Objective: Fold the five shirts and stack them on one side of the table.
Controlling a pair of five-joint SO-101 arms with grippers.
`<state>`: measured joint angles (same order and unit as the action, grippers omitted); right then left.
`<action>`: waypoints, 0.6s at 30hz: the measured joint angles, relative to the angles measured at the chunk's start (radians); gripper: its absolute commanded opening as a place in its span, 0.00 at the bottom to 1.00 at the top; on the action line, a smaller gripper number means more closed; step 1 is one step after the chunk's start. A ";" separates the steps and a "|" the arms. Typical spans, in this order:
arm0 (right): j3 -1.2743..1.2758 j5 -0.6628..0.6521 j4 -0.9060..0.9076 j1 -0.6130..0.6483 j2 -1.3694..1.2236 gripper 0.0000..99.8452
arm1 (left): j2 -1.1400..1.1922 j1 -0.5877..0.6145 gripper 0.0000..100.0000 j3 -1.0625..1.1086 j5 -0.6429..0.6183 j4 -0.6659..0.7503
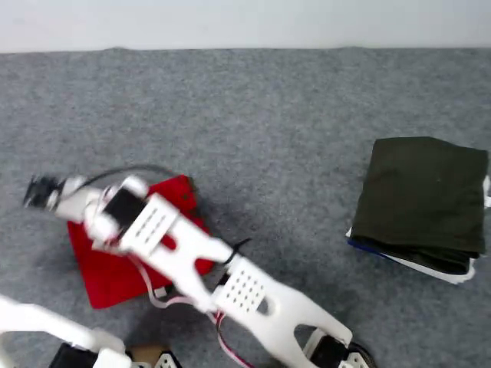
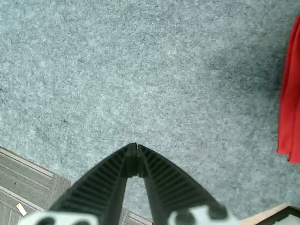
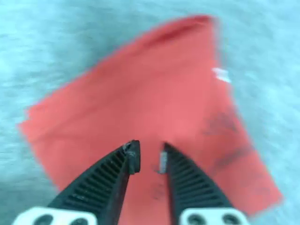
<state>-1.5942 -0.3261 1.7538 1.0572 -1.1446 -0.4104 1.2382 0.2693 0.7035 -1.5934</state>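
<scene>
A folded red shirt (image 1: 115,268) lies flat on the grey mat at the front left. My right arm stretches from the front right across it, and its gripper (image 1: 42,193) hangs above the shirt's left side. In the right wrist view the right gripper (image 3: 147,159) is open a little over the red shirt (image 3: 154,93), with nothing between the fingers. My left gripper (image 2: 137,149) is shut and empty over bare mat near the table's front edge; the red shirt (image 2: 288,93) shows off to one side. A stack topped by a dark green shirt (image 1: 422,195) sits at the right.
Under the dark green shirt, blue and white folded layers (image 1: 406,261) stick out at the stack's front edge. The left arm's white link (image 1: 46,326) lies at the front left corner. Grey mat (image 1: 261,130) covers the table's middle and back.
</scene>
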 measured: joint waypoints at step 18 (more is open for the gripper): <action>0.000 0.026 -0.230 -0.342 -0.232 0.05 | 0.000 0.000 0.01 0.000 0.000 0.000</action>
<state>-1.5942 -0.3000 1.5236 0.7150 -1.3763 -0.4104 1.2382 0.2693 0.7035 -1.5934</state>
